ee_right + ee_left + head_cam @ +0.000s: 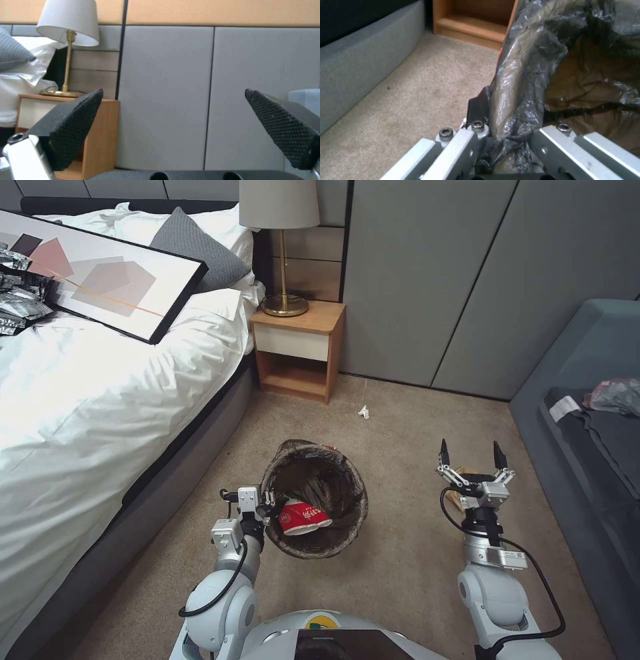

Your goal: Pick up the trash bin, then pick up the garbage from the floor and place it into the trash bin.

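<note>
The right claw (pixel 173 125) stands with its two black, dimple-textured fingertips (pixel 78 122) spread wide apart and nothing between them. Beyond them rises a wall of pale grey padded panels (pixel 166 95) split by dark vertical seams, with a tan band along the top. Beside one fingertip stands a light wooden nightstand (pixel 100 125) carrying a brass-stemmed lamp with a white fabric shade (pixel 68 21). Next to it lie white pillows (pixel 20 75) and the corner of a grey textured cushion (pixel 13 52).

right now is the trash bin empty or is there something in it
Not empty. In the head view, red-and-white paper cups lie inside the trash bin, which the left gripper holds by its bag-lined rim.
</note>
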Controlling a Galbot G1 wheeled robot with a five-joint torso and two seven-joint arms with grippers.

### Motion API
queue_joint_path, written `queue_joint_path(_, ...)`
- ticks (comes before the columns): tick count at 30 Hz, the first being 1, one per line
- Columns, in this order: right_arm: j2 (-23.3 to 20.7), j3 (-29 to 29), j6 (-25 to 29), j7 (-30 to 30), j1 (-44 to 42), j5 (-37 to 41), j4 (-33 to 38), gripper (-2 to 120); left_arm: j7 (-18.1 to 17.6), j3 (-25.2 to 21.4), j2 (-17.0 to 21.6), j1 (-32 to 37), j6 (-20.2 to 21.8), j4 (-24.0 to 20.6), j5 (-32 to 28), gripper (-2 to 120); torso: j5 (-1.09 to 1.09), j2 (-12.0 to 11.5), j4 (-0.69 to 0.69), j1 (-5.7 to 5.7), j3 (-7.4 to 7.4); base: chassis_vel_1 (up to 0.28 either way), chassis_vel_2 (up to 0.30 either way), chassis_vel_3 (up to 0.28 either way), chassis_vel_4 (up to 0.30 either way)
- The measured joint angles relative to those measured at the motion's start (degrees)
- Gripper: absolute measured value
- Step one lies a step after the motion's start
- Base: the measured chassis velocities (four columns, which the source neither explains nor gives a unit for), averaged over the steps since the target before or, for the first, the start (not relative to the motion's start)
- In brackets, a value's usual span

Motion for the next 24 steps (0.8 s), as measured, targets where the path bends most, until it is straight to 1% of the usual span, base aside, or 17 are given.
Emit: queue_joint_path(24, 0.0, -0.3, -0.5, 0.1, 0.0, 0.1, 0.1, 100, 0.1, 0.0, 0.0, 0.0, 0.0, 0.1, 0.0, 3, 0.0, 0.0, 0.01, 0.0, 0.01, 0.0, 0.0, 0.0, 0.0)
